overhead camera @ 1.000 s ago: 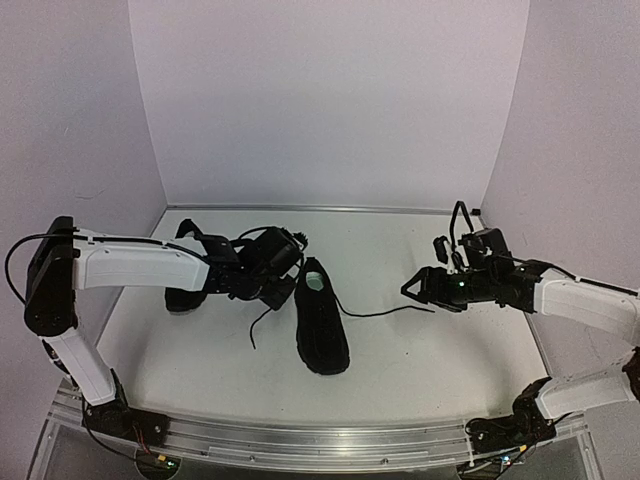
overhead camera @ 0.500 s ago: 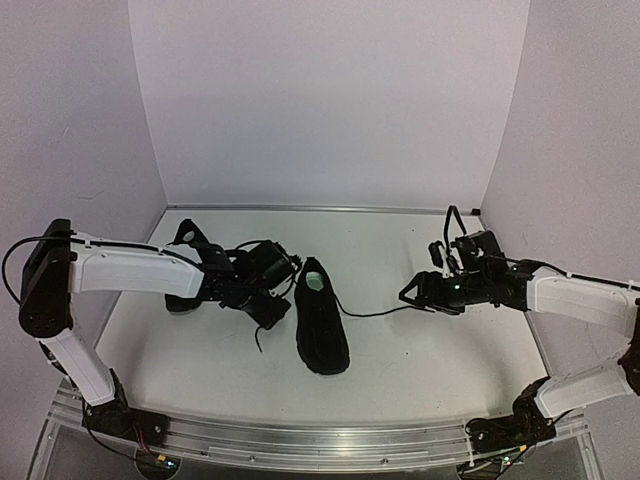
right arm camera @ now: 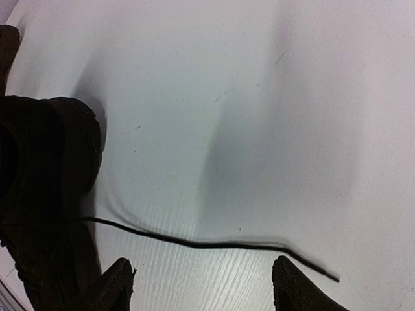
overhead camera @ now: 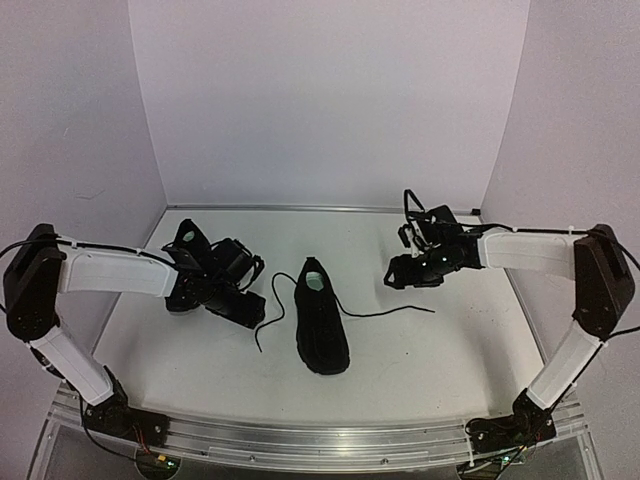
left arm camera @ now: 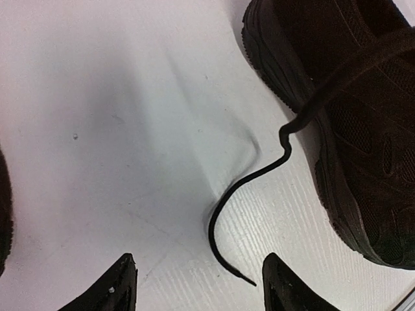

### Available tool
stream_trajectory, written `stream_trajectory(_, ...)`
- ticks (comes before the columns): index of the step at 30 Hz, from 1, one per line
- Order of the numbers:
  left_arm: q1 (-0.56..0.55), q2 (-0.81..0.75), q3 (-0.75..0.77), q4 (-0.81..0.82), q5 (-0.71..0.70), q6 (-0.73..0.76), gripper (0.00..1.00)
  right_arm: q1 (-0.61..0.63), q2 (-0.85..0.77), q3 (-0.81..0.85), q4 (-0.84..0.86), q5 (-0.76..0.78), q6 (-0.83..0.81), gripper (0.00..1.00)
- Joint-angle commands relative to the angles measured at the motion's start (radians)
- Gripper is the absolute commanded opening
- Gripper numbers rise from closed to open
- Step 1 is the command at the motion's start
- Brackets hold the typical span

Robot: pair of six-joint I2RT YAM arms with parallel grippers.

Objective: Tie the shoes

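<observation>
Left fingers (left arm camera: 115, 291) are spread wide, with the loose lace end (left arm camera: 228, 269) of the middle shoe (left arm camera: 363, 97) lying on the table between them. Right fingers (right arm camera: 113, 288) are spread too, the other lace (right arm camera: 214, 245) just past their tips, untouched.

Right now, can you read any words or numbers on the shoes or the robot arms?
There is no text to read. The matte black lace-up sneaker in the middle shows no brand or label. Neither does the second black sneaker, which is partly hidden by the left arm. The white plastic arm covers look blank from above.
</observation>
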Motion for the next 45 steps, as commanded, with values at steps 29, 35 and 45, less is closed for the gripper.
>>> stream_trajectory(29,0.008,0.203,0.07,0.106,0.075,-0.053,0.7,-0.031,0.326,0.194,-0.359,0.066,-0.395,0.68)
stream_trajectory(35,0.017,0.226,0.069,0.111,0.083,-0.062,0.69,-0.029,0.339,0.169,-0.394,0.097,-0.395,0.61)
stream_trajectory(45,0.021,0.263,0.085,0.124,0.093,-0.055,0.53,-0.001,0.354,0.163,-0.413,0.009,-0.395,0.43)
